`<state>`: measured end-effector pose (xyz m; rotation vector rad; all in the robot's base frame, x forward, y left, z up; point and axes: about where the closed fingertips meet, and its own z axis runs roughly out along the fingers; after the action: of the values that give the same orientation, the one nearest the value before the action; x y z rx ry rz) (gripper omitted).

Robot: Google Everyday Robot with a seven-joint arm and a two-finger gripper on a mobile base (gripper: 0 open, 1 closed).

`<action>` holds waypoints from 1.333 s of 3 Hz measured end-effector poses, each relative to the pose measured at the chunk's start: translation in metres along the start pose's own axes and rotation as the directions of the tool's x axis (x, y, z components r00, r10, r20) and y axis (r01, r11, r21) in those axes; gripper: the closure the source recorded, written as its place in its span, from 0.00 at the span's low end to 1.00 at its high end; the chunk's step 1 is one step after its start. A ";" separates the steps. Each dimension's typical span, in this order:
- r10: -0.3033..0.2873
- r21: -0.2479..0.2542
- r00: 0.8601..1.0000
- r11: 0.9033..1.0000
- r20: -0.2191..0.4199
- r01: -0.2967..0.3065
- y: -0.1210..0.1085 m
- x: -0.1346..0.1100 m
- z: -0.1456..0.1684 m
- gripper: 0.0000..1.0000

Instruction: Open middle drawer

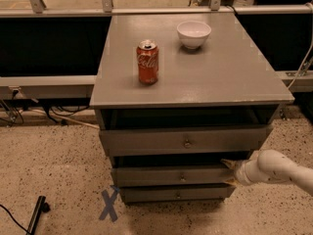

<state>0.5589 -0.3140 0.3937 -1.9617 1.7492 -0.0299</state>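
The middle drawer (171, 176) is the grey front with a small round knob (182, 178), between the taller top drawer (146, 142) and the slim bottom drawer (161, 194). It stands a little out of the cabinet, less than the top drawer, with a dark gap above it. My gripper (227, 173), on a white arm (274, 169) reaching in from the right, is at the right end of the middle drawer's front. Its two yellowish fingertips are spread apart, one at the front's top edge and one at its bottom edge.
A red cola can (147, 61) and a white bowl (193, 34) stand on the cabinet top (220, 77). A blue X mark (109, 204) is on the speckled floor at the lower left, next to a black object (36, 219). Cables lie along the wall behind.
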 end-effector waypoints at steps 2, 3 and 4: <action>-0.046 -0.017 0.999 0.999 0.012 0.046 0.019 -0.035 -0.009 0.73; -0.046 -0.017 0.999 0.999 0.012 0.046 0.019 -0.035 -0.008 0.50; -0.046 -0.020 0.999 0.999 0.015 0.046 0.020 -0.036 -0.007 0.18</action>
<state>0.5315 -0.2834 0.4031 -2.0117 1.7015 -0.0144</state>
